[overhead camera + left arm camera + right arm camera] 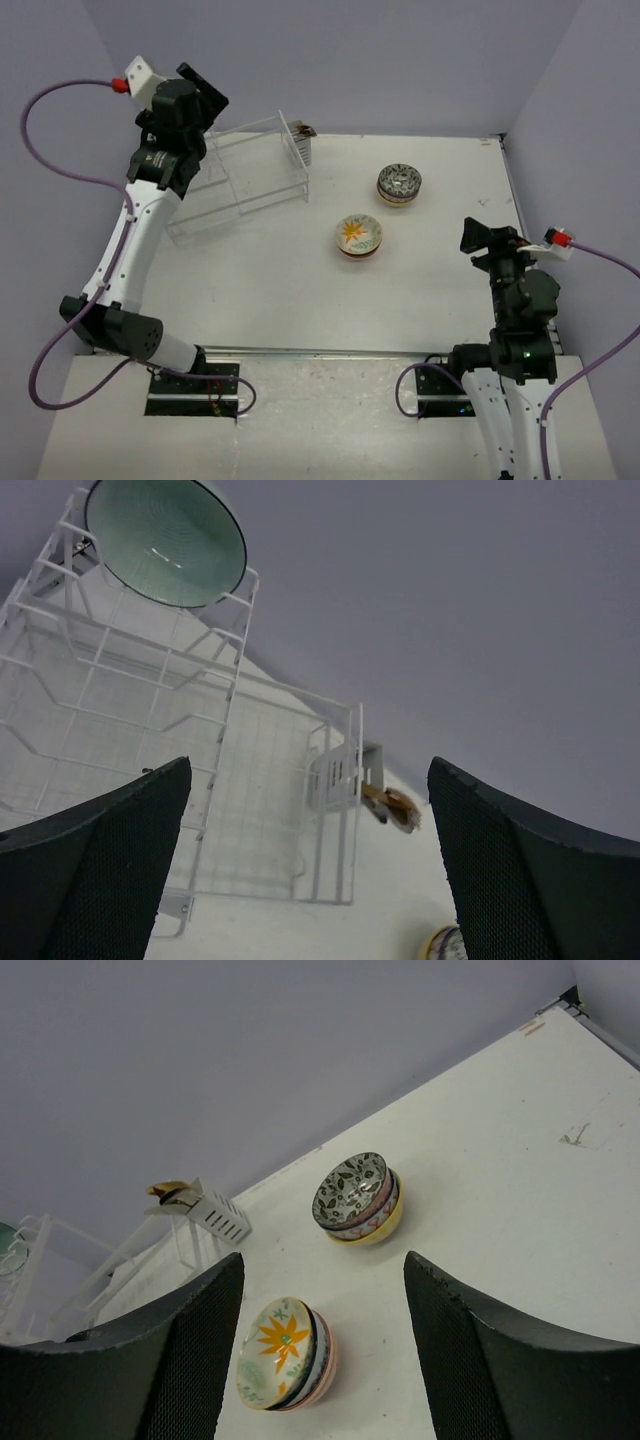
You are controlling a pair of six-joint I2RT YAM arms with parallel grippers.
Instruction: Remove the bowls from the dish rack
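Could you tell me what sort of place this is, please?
Probably a robotics test cell, not a kitchen: left arm and right arm bolted to a white table, plain wall panels around it, a dish rack and bowls staged.

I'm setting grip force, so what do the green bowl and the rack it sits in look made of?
Green bowl: probably glazed ceramic; smooth, glossy inside with bright glints. Rack: thin white rods and grid, likely coated wire or plastic; from above it looks almost clear, so that stays open.
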